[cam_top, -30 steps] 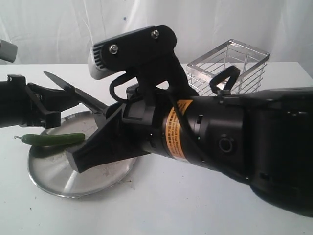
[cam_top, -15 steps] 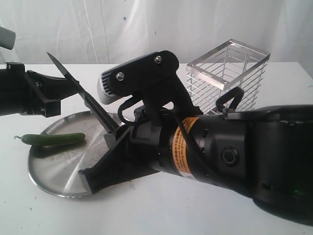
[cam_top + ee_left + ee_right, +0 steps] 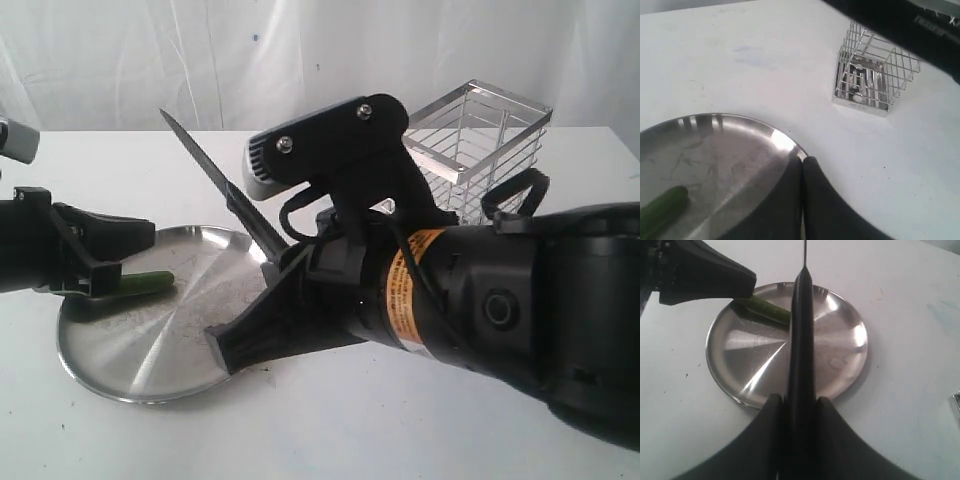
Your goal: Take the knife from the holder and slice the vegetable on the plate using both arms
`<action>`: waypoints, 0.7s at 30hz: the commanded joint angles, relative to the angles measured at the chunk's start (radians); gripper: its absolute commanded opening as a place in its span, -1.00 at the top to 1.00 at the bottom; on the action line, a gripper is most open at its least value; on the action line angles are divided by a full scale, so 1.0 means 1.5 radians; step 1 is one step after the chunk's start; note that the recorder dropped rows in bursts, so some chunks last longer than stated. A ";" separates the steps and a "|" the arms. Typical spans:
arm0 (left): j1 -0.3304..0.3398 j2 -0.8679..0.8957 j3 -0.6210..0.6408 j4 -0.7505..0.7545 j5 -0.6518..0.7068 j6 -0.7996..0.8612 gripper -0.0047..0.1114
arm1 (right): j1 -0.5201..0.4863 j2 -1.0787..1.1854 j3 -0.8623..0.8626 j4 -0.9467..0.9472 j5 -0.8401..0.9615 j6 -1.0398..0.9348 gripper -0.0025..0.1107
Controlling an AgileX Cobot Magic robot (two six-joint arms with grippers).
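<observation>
Right holds the knife; left is shut and empty by the vegetable.

Your right gripper is clamped on the knife handle, blade tilted tip-up above the plate. Your left gripper has its fingers pressed together on nothing and sits nearer the vegetable. That lies on the plate by its left edge, long axis crossing the blade line, ahead of and below the tip.

The plate gleams, polished steel with fine scuffs across its face. The holder is bright silver metal wire, shiny too. The knife shows a dark, dull blade. The vegetable has smooth, slightly waxy green skin. The counter looks matt white, lightly smudged.
</observation>
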State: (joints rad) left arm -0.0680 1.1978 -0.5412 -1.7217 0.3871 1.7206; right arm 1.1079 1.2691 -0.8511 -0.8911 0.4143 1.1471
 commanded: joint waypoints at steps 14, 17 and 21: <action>-0.003 -0.188 0.006 -0.002 -0.053 -0.003 0.92 | -0.001 0.197 -0.038 0.094 -0.056 -0.016 0.96; -0.003 -0.188 0.006 0.028 -0.053 -0.023 0.92 | -0.001 0.231 -0.049 0.096 -0.058 -0.016 0.96; -0.003 -0.188 0.006 0.052 -0.053 -0.048 0.92 | -0.001 0.277 -0.076 0.096 -0.067 -0.016 0.96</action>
State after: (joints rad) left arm -0.0680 0.9247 -0.5378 -1.6465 0.2969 1.6710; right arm 1.1079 1.6623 -0.9391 -0.7439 0.3286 1.1330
